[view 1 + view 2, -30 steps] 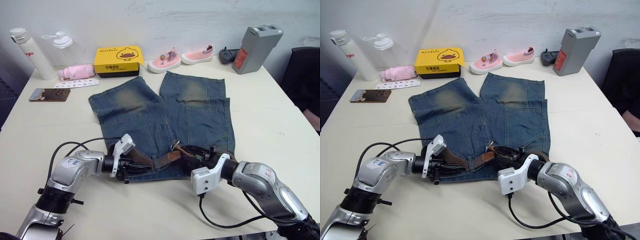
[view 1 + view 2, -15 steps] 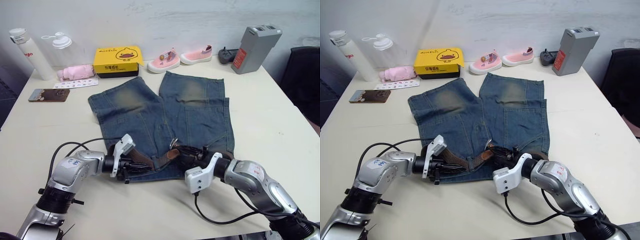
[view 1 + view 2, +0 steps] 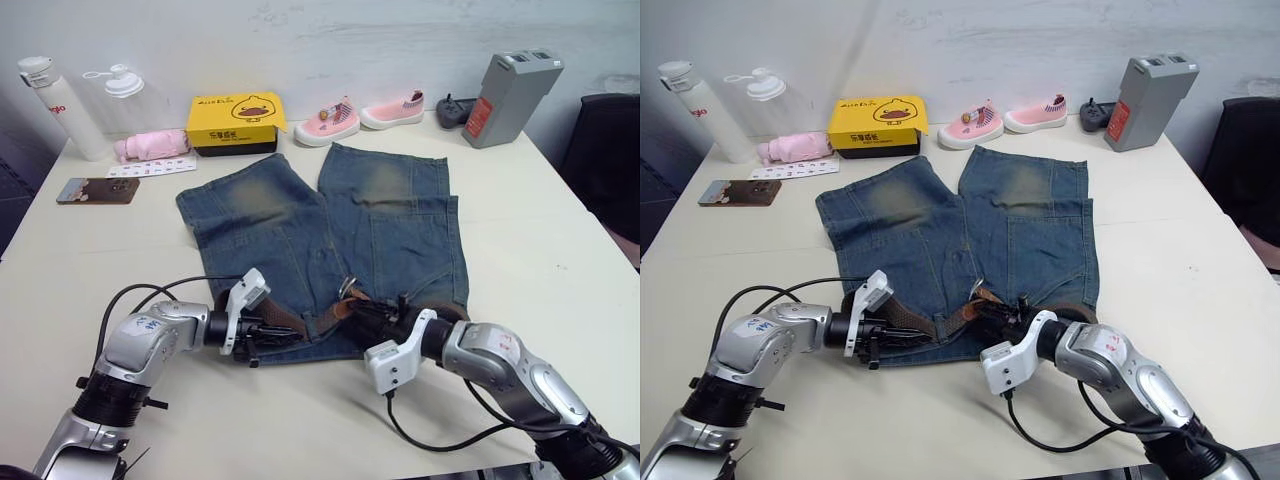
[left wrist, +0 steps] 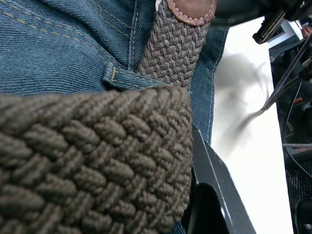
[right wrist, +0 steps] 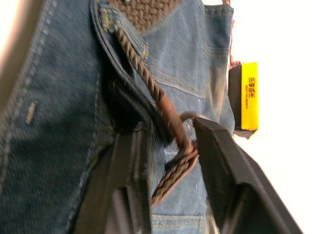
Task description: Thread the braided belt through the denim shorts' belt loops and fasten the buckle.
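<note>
A: Cream tabletop [image 3: 560,250] against a pale wall, head views first. Blue denim shorts with faded tan patches [image 3: 330,235] lie flat mid-table, waistband towards the robot. At the far edge: a yellow box with a duck print [image 3: 236,122], a pair of small pink shoes [image 3: 362,116], a grey upright battery-like block [image 3: 512,96], a white bottle [image 3: 55,105], a pink folded cloth [image 3: 152,145] and a dark phone [image 3: 98,189].

B: Belt?

A: Long brown braided belt [image 3: 305,322] lies along the waistband between the two arms. Left gripper [image 3: 258,337] is at the waistband's left end, right gripper [image 3: 992,312] at the middle, beside the silver round buckle [image 3: 349,290].

B: Left wrist view?

A: Braided strap pressed against one black finger [image 4: 214,195] in the near field. Looks clamped on the belt, though the other finger is hidden. Beyond, the strap passes under a narrow denim belt loop [image 4: 134,80] and ends in a brown leather tab.

B: Right wrist view?

A: Two black fingers [image 5: 219,165] stand part-way apart, the belt's strap and buckle end in the gap between them. Whether they grip it, I cannot tell. Yellow box shows beyond the denim.
</note>
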